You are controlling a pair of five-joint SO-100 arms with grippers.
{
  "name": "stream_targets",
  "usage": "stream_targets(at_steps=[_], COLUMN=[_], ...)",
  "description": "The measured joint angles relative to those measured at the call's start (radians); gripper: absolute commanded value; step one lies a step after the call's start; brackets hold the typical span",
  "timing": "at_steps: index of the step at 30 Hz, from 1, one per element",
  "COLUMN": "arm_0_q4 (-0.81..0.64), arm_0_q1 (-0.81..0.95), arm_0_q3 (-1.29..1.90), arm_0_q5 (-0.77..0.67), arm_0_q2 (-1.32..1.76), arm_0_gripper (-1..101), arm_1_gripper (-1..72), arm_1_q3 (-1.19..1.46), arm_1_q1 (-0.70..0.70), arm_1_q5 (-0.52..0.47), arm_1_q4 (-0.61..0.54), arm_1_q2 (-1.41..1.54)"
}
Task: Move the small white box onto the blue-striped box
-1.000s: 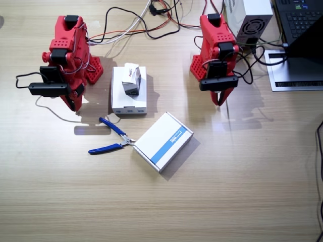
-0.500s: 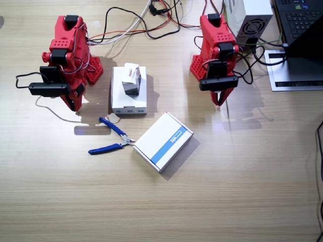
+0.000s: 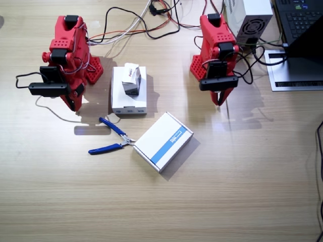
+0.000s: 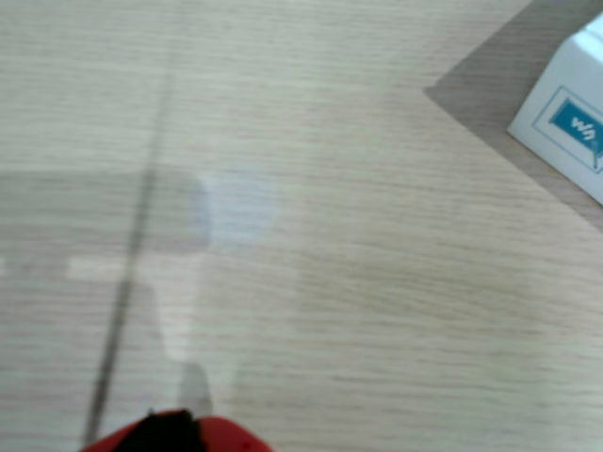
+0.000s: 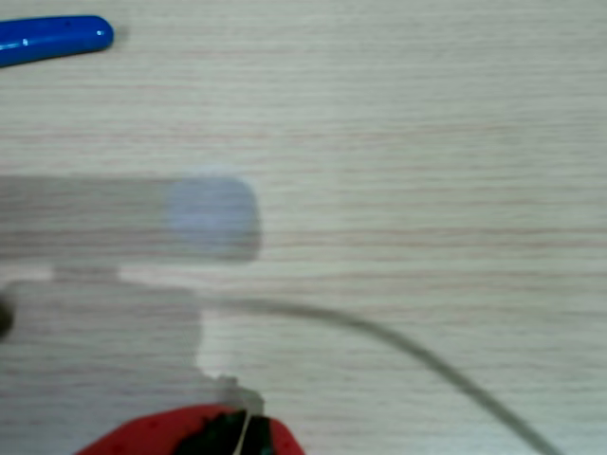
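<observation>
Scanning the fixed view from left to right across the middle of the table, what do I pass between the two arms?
Right arm → blue-handled pliers → small white box, sitting on the plain white box → blue-striped box → left arm.

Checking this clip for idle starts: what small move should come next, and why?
Probably the right arm's gripper should swing toward the small white box, which sits untouched on the plain white box, nearer that arm. Both grippers hang empty; the blue-striped box lies bare.
</observation>
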Motion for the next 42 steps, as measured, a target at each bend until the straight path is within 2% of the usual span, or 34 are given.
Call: stream_targets(at_steps=[8,12,16,19,21,23,25,30,33,42], arm_0_q4=[0.017,0.081,0.201,0.365,0.423,0.445,0.451,0.451,0.451,0.451], arm_0_q1=[0.0,0.023,0.156,0.379,0.5,0.618,0.683,0.943,1.062,1.16], arm_0_q3=[-0.017,-0.173,-0.494,-0.798,-0.956,-1.092,-1.193,-1.295,-1.339,-1.509], arm_0_q5=[-0.092,-0.161,-0.291,-0.46,-0.558,-0.652,-0.706,-0.842,-0.865,-0.854], arm_0_q2=[-0.002,-0.011,-0.272,-0.465,-0.515,-0.561,-0.661,-0.851,-0.902,-1.267], arm_0_gripper=[0,0,0,0,0,5,18,40,44,46], arm_1_gripper=[0.5,0.5,0.5,0.5,0.5,0.5,0.5,0.5,0.5,0.5], arm_1_q3=[0.0,0.0,0.0,0.0,0.0,0.0,0.0,0.0,0.0,0.0], arm_1_q1=[0.0,0.0,0.0,0.0,0.0,0.0,0.0,0.0,0.0,0.0], arm_1_q5=[0.0,0.0,0.0,0.0,0.0,0.0,0.0,0.0,0.0,0.0], arm_1_q4=[0.0,0.0,0.0,0.0,0.0,0.0,0.0,0.0,0.0,0.0], arm_1_q2=[0.0,0.0,0.0,0.0,0.0,0.0,0.0,0.0,0.0,0.0])
